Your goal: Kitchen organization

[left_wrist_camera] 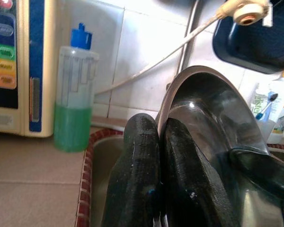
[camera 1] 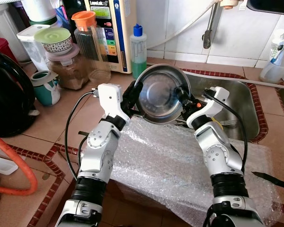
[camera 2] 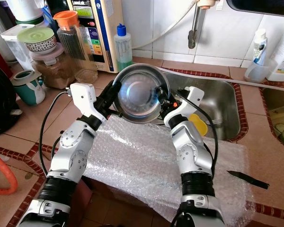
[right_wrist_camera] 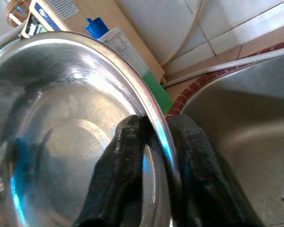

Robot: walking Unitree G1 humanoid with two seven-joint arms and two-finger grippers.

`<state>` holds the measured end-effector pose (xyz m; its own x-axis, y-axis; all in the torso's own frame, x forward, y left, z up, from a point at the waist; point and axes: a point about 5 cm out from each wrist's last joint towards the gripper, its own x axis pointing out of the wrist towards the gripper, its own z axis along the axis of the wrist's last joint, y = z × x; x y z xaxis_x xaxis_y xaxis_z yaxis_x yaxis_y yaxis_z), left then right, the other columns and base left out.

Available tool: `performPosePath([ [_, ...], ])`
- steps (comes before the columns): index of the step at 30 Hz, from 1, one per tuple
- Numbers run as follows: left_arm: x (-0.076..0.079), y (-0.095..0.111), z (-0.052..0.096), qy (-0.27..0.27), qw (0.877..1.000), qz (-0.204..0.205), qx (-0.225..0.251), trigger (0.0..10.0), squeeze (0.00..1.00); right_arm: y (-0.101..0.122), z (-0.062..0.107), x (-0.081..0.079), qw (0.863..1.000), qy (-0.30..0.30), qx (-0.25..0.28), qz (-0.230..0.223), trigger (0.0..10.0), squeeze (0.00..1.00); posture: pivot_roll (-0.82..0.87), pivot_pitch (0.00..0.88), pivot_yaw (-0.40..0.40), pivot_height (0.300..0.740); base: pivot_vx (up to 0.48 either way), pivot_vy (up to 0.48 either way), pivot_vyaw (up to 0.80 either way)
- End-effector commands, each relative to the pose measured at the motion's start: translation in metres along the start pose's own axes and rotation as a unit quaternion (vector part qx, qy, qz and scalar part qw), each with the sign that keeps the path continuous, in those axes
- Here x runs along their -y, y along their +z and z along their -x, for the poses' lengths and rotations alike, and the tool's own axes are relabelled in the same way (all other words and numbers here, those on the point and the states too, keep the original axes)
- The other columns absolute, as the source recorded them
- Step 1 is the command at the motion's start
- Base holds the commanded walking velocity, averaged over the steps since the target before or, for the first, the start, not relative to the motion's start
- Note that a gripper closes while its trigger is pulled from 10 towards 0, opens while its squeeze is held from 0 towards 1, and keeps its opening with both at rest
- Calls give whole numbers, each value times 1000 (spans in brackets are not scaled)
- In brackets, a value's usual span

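Observation:
A round steel bowl (camera 1: 161,92) is held up on edge above the left rim of the sink (camera 1: 236,94), its hollow facing me. My left gripper (camera 1: 134,90) is shut on the bowl's left rim, one finger on each side of the metal (left_wrist_camera: 162,142). On the opposite side, my right gripper (camera 1: 183,97) is shut on the right rim, which runs between its black fingers (right_wrist_camera: 132,156). Both arms reach forward over a sheet of bubble wrap (camera 1: 165,161).
A green soap bottle (camera 1: 138,45), a water purifier (camera 1: 111,28), jars (camera 1: 68,61) and a mug (camera 1: 46,87) crowd the tiled counter at left. A black appliance (camera 1: 7,94) stands far left. A knife (camera 1: 272,179) lies at right. Cutlery rests in the sink.

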<state>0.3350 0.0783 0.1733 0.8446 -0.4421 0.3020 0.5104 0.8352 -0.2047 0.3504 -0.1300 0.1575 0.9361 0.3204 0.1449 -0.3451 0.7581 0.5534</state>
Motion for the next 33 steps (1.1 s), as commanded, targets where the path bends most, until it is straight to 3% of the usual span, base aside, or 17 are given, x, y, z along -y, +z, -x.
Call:
performPosePath([
  [1, 12, 1, -3, -38, 999, 1, 0, 0, 0, -6, -4, -10, 1000, 18, -13, -9, 0, 0, 50, 31, 94, 740, 0, 0, 0],
  [10, 10, -2, -4, -50, 998, 18, -15, 0, 0, 1, -3, 3, 1000, -25, 6, -17, 0, 0, 46, 27, 105, 740, 0, 0, 0],
  [11, 10, -3, -4, -49, 998, 20, -19, 0, 302, 3, -3, 6, 999, -34, 11, -18, 0, 0, 46, 27, 105, 740, 0, 0, 0],
  [12, 10, -3, -4, -49, 998, 20, -19, 0, 302, 3, -3, 6, 999, -34, 11, -18, 0, 0, 46, 27, 105, 740, 0, 0, 0],
  [13, 9, -5, -3, -46, 998, 18, -24, 7647, 1000, 6, -3, 9, 998, -49, 21, -23, 0, 0, 50, 23, 110, 740, 0, 0, 0],
  [14, 10, -7, -3, -54, 998, 21, -29, 10000, 1000, 8, -4, 11, 998, -56, 25, -25, 0, 0, 52, 20, 113, 740, 0, 0, 0],
  [25, 4, -5, -1, -49, 998, 4, -35, 10000, 1000, 7, -9, 14, 995, -87, 38, -20, 0, 0, 67, 7, 120, 740, 0, 0, 0],
  [33, -9, -14, 13, -27, 997, 7, -69, 10000, 1000, 11, -11, 33, 984, -164, 47, 41, 0, 0, 87, 6, 131, 740, 0, 0, 0],
])
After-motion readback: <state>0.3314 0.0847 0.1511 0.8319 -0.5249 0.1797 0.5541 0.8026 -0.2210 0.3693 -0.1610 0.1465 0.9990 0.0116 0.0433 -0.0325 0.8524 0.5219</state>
